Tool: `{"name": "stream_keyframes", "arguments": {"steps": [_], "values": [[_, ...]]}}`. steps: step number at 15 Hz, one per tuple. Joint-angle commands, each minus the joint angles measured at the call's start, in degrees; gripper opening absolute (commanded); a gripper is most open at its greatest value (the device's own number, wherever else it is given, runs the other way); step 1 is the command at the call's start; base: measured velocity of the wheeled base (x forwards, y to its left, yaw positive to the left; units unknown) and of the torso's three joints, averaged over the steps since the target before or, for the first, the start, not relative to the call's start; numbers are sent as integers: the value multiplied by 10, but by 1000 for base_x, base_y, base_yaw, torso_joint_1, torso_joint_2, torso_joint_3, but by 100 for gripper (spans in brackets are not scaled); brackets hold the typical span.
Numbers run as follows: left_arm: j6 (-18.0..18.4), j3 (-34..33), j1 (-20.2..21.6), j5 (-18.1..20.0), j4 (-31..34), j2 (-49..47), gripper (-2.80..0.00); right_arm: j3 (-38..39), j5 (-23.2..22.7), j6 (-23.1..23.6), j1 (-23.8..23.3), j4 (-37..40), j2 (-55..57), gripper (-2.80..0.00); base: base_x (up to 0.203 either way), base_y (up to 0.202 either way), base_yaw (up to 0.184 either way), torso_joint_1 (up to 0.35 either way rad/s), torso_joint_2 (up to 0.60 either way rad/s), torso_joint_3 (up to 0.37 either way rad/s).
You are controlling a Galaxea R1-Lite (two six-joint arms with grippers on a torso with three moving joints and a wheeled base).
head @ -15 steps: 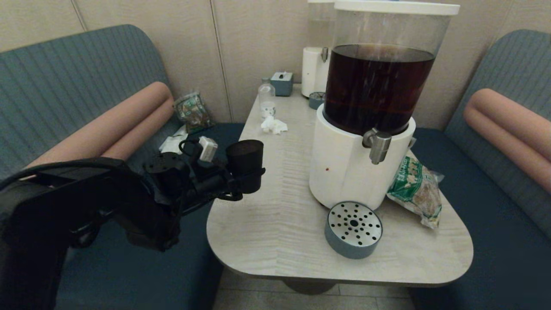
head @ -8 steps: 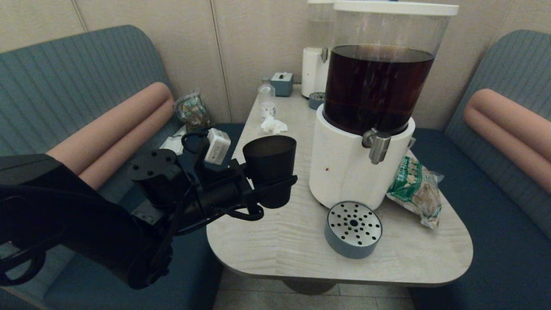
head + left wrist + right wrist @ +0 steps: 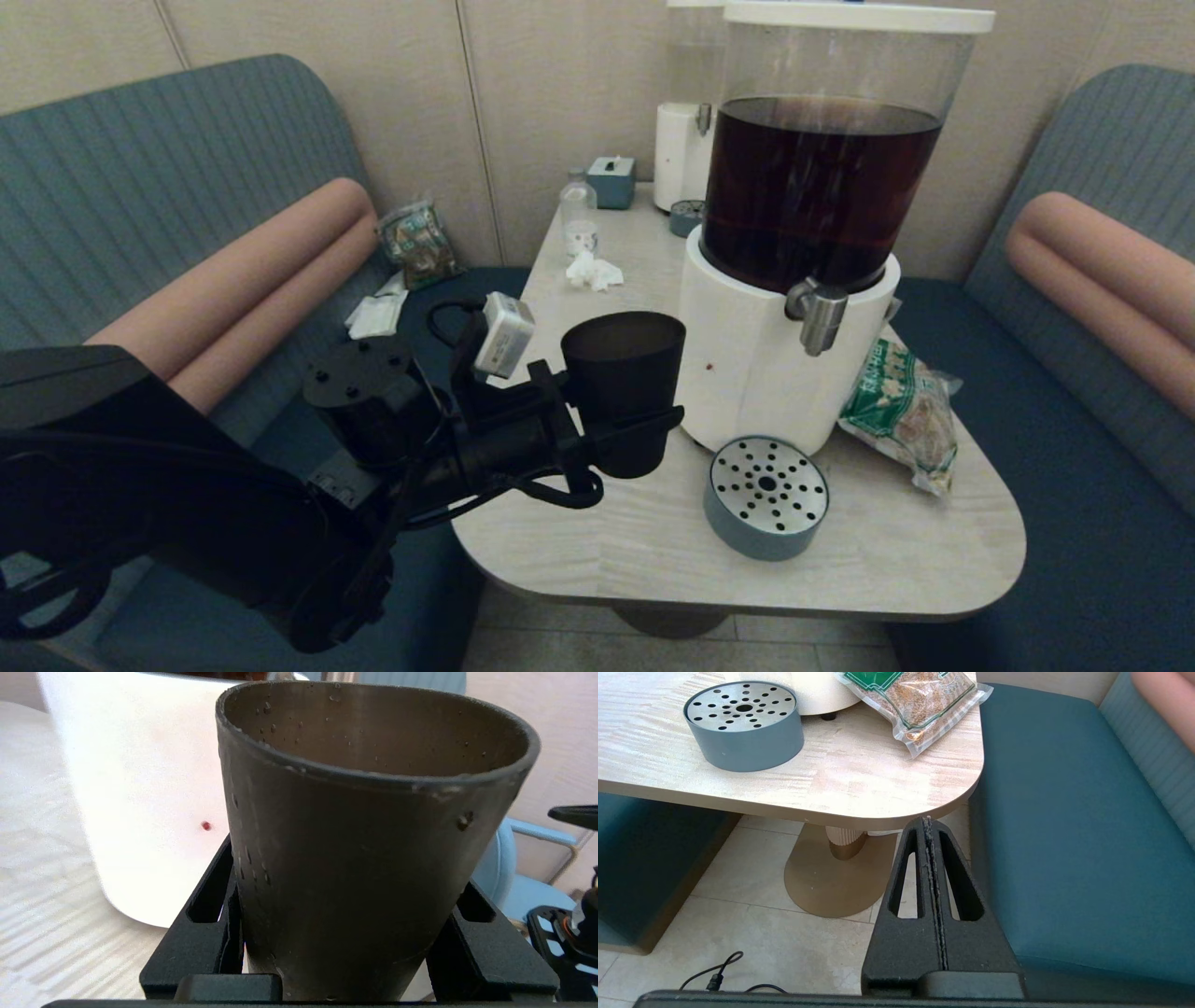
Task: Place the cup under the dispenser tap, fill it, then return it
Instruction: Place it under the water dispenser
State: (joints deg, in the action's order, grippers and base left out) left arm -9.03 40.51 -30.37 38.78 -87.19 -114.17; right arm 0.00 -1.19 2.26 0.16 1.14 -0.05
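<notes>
Black, faintly translucent plastic formed the cup (image 3: 624, 381), a tapered, handleless tumbler that was held upright and mouth-up so that it could take liquid. It was clamped low on its wall by the left tool (image 3: 627, 439), one flat black finger pressed against each side, which left the rim free. In the left wrist view small droplets were seen on its matt wall (image 3: 355, 868), and no drink was visible inside. The cup was carried above the bench (image 3: 597, 523), just beside the white round base of the big dispenser (image 3: 747, 364) and to the left of the tap (image 3: 819, 315), not yet beneath it. The tap was a short brushed-metal spout below a clear tank of dark brown drink. A round blue-grey drip tray (image 3: 766, 497) with a perforated steel top stood under the tap, presumably where the cup was meant to rest. A crinkled snack bag (image 3: 901, 411) lay beside the base. The right tool (image 3: 930, 891) was parked low beside the bench, its fingers pressed together on nothing.
</notes>
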Motion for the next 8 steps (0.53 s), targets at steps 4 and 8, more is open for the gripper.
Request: {"name": "stream_keyframes", "arguments": {"steps": [4, 8], "values": [[0, 55, -22, 4, -5, -76, -280, 0, 0, 0, 0, 0, 0, -280, 0, 0, 0, 0, 0, 0], [-10, 153, -48, 3, -5, -149, -280, 0, -1, 0, 0, 0, 0, -280, 0, 0, 0, 0, 0, 0]]}}
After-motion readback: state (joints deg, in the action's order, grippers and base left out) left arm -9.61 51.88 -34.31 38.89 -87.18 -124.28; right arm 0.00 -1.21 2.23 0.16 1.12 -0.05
